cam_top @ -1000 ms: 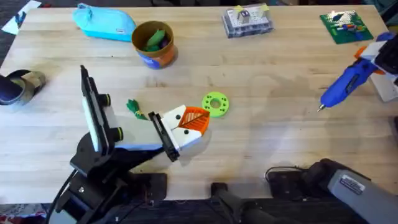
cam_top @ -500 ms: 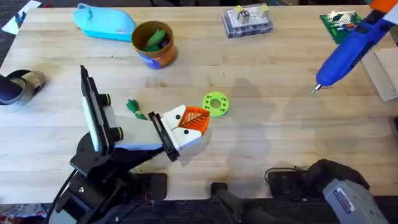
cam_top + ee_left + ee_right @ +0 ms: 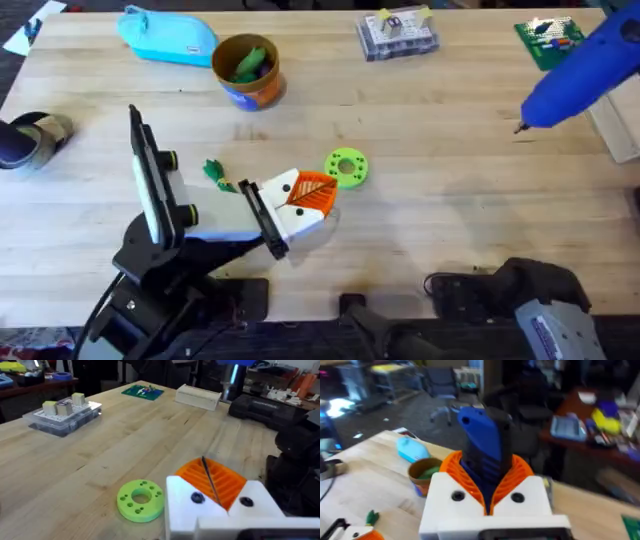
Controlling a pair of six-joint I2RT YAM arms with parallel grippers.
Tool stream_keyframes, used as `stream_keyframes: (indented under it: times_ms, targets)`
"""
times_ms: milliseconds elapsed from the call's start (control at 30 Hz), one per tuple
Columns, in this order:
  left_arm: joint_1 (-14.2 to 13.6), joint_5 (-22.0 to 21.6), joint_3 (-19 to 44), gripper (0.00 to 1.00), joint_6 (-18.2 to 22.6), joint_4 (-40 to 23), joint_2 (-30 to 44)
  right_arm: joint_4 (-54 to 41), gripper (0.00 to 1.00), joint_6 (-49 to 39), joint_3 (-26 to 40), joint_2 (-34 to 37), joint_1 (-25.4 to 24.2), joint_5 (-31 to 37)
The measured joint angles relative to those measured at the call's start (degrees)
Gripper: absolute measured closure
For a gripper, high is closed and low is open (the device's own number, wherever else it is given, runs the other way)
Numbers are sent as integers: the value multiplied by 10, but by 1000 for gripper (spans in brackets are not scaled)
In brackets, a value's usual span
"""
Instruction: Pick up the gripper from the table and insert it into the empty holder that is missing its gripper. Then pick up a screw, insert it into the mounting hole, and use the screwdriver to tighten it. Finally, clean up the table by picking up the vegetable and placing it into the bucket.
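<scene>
The blue screwdriver [image 3: 575,72] hangs above the table's far right, its thin tip pointing down and to the left. My right gripper [image 3: 487,480] is shut on the screwdriver [image 3: 480,445], which sits between its orange pads. My left gripper [image 3: 300,195] rests low over the table's middle front, its pads pressed together with nothing seen between them. The small dark-green vegetable [image 3: 215,172] lies on the wood just left of that gripper. The orange and blue bucket [image 3: 247,72] stands at the back left with green pieces inside. I can make out no loose gripper or screw.
A green ring disc [image 3: 346,167] lies right of my left gripper. A light-blue pouch [image 3: 168,35], a clear parts box [image 3: 398,33] and a green board [image 3: 553,42] line the far edge. My black and white left arm rises at the front left.
My right gripper has lifted the screwdriver higher and carried it up toward the far right. The left arm has stayed still.
</scene>
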Motion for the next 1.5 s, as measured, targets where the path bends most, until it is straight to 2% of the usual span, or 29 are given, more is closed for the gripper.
stream_keyframes:
  times_ms: [133,233,333,567,767,900,1167,1500]
  targets:
    - [0,0,0,987,0,0,0,100,978,10,-53,-5,77,-11]
    - [0,0,0,987,0,0,0,195,978,28,-105,7,154,-6]
    - [0,0,0,987,0,0,0,245,978,44,-133,25,225,12]
    - [0,0,0,987,0,0,0,340,978,58,-142,98,398,66]
    - [0,0,0,987,0,0,0,439,978,63,-143,177,504,79]
    - [0,0,0,987,0,0,0,474,978,75,-143,212,543,81]
    - [0,0,0,987,0,0,0,537,978,94,-143,266,589,83]
    - [0,0,0,987,0,0,0,560,978,111,-143,315,615,83]
